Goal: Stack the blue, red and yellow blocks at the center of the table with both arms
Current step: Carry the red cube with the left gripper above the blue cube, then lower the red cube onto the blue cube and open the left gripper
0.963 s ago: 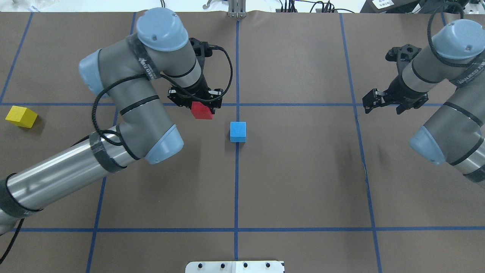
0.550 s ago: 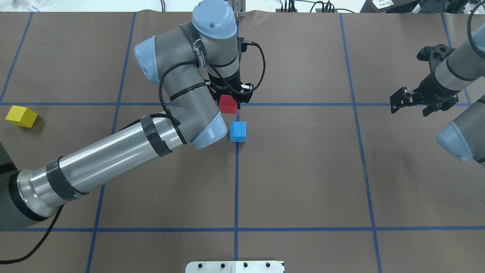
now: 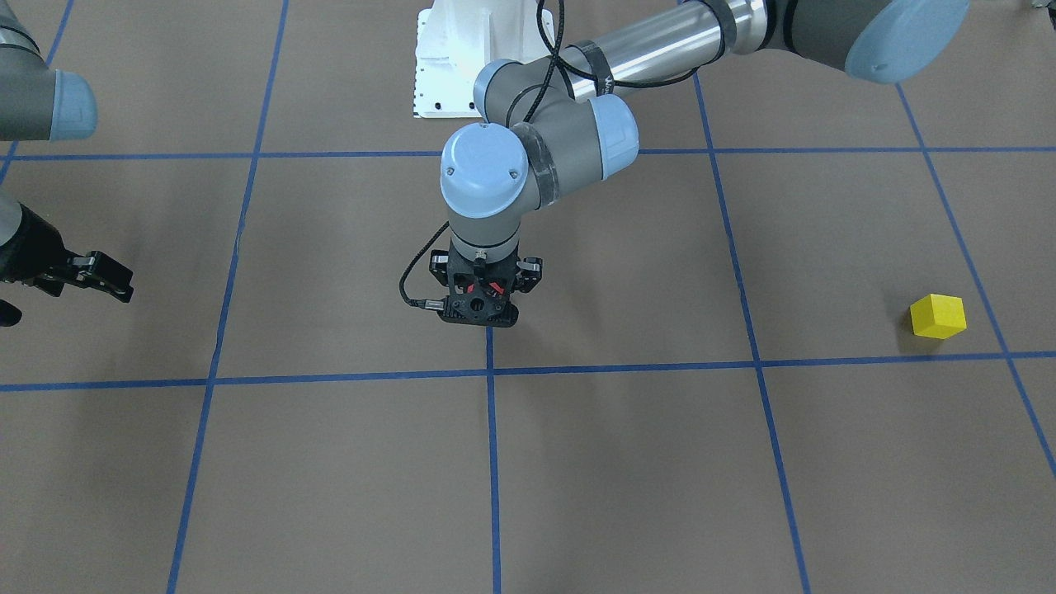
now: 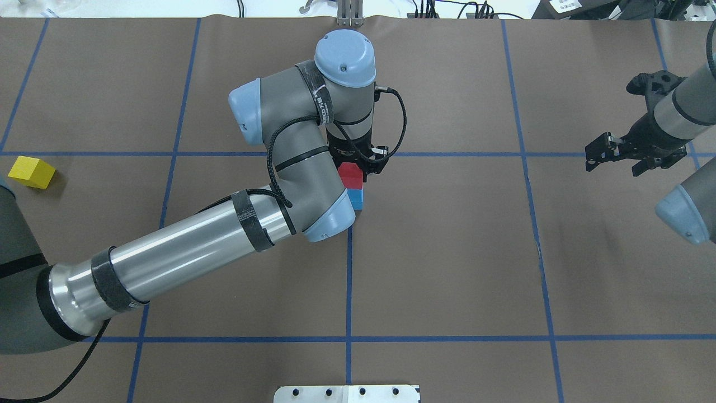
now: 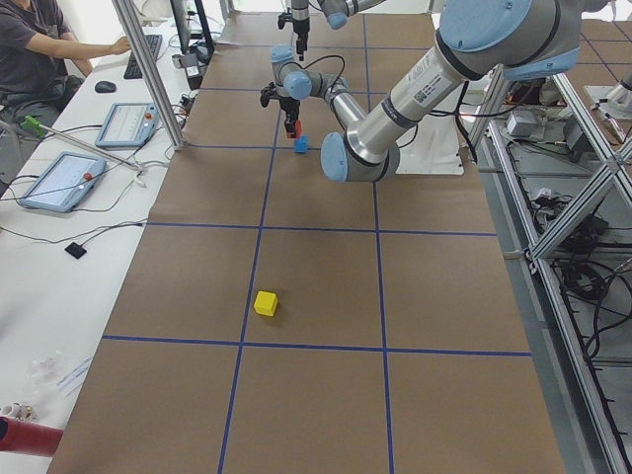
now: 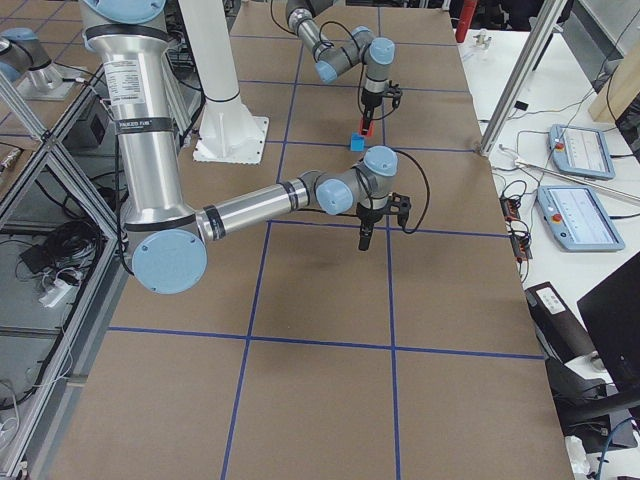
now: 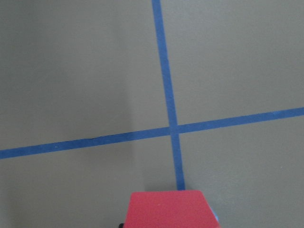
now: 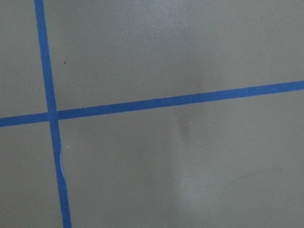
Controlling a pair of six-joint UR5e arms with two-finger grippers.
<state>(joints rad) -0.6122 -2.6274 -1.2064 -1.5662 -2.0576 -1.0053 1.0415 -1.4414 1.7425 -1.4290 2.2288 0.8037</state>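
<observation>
My left gripper (image 4: pixel 354 169) is shut on the red block (image 4: pixel 350 176) and holds it directly over the blue block (image 4: pixel 356 199) at the table's centre line. The side views show the red block (image 5: pixel 296 127) just above the blue block (image 5: pixel 300 144); I cannot tell whether they touch. In the left wrist view the red block (image 7: pixel 171 209) fills the bottom edge and hides nearly all of the blue one. The yellow block (image 4: pixel 32 171) lies alone far out on the left side. My right gripper (image 4: pixel 615 161) hangs open and empty far to the right.
The table (image 4: pixel 447 268) carries blue tape lines that cross near the stack. The white pedestal (image 3: pixel 450 66) stands at the robot's edge. A person and tablets (image 5: pixel 59 178) are at a side desk beyond the table.
My left arm swung right and carried the red block from left of the blue block to directly over it. The right arm drew back toward the right edge.
</observation>
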